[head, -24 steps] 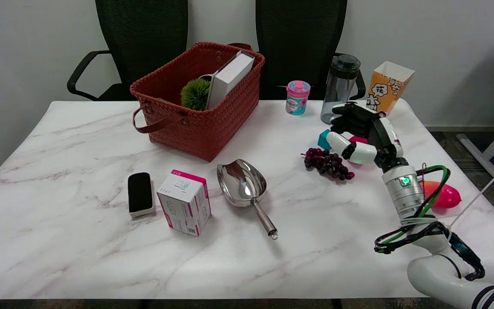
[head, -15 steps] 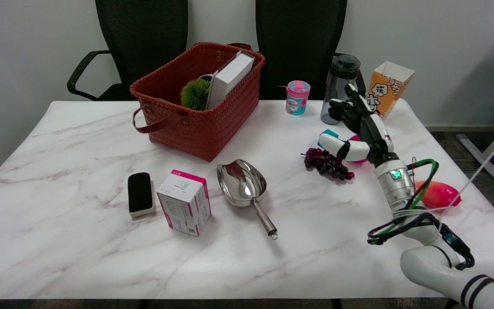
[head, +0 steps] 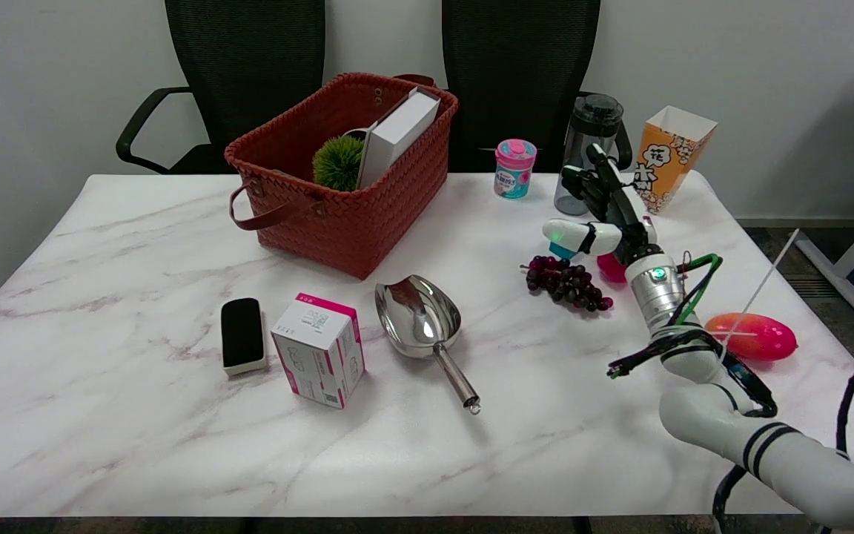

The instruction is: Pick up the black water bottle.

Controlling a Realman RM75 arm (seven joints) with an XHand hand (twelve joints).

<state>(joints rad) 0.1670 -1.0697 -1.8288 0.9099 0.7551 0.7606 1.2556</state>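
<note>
Bottle: the dark smoky translucent water bottle with a black lid (head: 588,144) stands upright in the upper right of the frame, at the far edge of the white marble-patterned table (head: 138,415).
Right hand: the black-and-white robot hand (head: 605,211) is raised just in front of the bottle's lower part, fingers spread and holding nothing; contact with the bottle cannot be told.
Right of bottle: an orange and white paper popcorn carton (head: 666,156).
Left of bottle: a small pink-lidded teal tub (head: 514,168).
Below the hand: a bunch of dark purple grapes (head: 565,282).
Right edge: a pink and orange egg-shaped toy (head: 755,335).
Upper centre: a red woven basket (head: 345,200).
Lower centre: a shiny metal scoop (head: 421,322), a pink and white carton (head: 318,348).
</note>
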